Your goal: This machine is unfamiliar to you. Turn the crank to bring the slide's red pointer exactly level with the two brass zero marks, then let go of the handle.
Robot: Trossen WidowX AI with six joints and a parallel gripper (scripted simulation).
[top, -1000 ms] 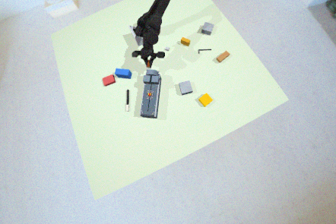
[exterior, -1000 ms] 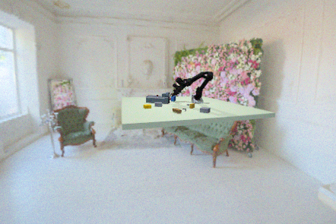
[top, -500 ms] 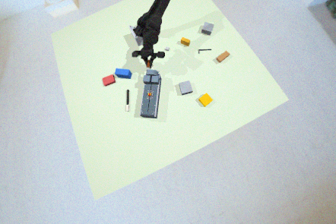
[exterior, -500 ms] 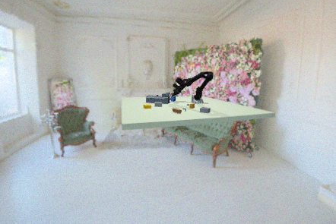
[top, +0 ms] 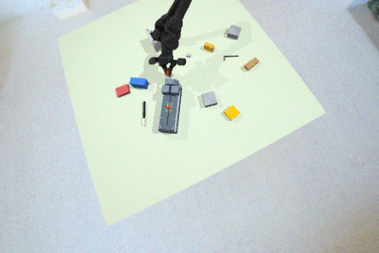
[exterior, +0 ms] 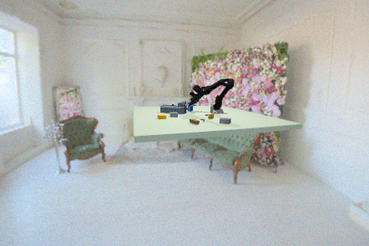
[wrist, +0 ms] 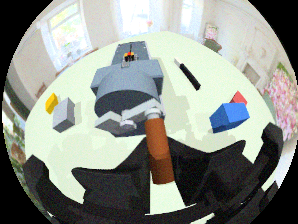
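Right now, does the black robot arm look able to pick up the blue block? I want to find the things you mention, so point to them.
Probably not yet: its black gripper (top: 167, 70) (wrist: 161, 162) is shut on the brown crank handle (top: 168, 72) (wrist: 158, 137), though nothing visible blocks the way.

My way out is backwards, away from the gray machine (top: 170, 111) (exterior: 173, 109) (wrist: 127, 82), which pretty much walls off the front. Blue block (top: 139, 82) (exterior: 190, 108) (wrist: 229, 117) sits off to one side, gray block (top: 209, 99) (exterior: 174, 114) (wrist: 64, 115) to the other, with decent gaps between each and the machine.
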